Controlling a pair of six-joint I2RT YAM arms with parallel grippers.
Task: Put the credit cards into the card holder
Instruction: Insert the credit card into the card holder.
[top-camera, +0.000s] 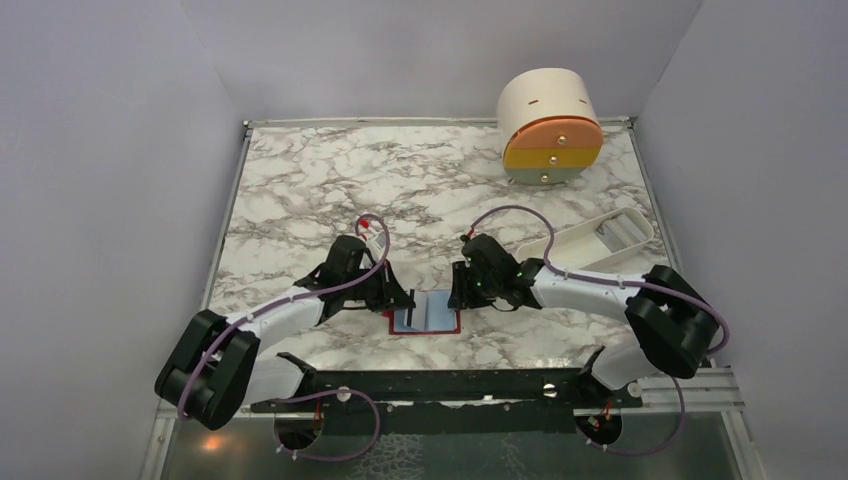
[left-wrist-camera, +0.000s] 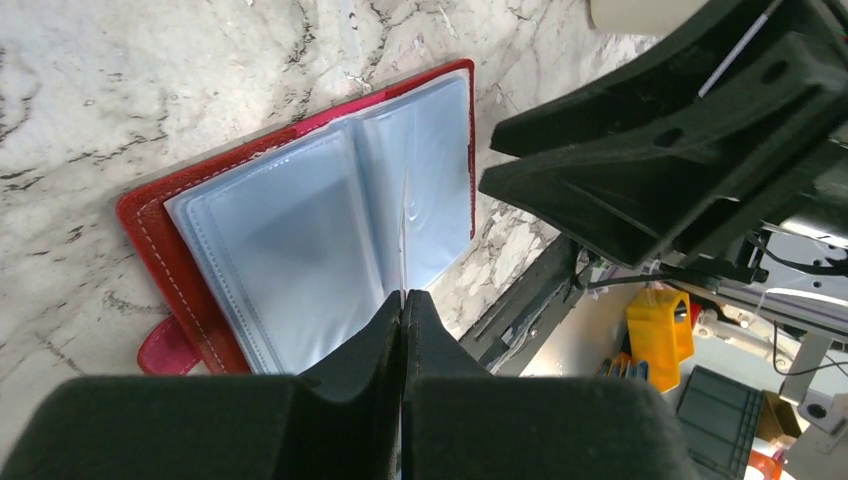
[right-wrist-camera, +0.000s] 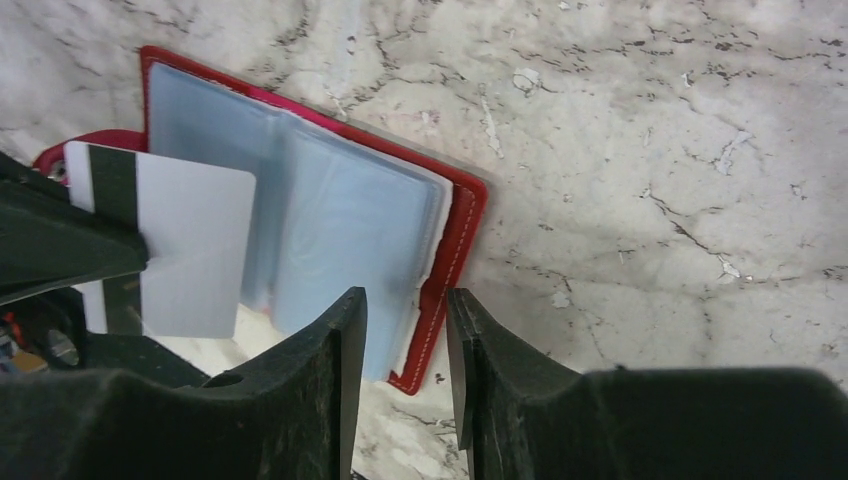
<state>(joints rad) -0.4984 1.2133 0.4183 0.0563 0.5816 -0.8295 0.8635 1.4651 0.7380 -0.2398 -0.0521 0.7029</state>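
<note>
A: Entry: card holder, laid open on the table, lower centre of the top view, long axis left-right.

B: Its cover edge is straddled by the narrowly parted right gripper, presumably for steadying.

A: Credit card?

B: Pinched on edge by the left gripper, with the free end aimed at the sleeves.

no readable text, labels or numbers anywhere
</note>
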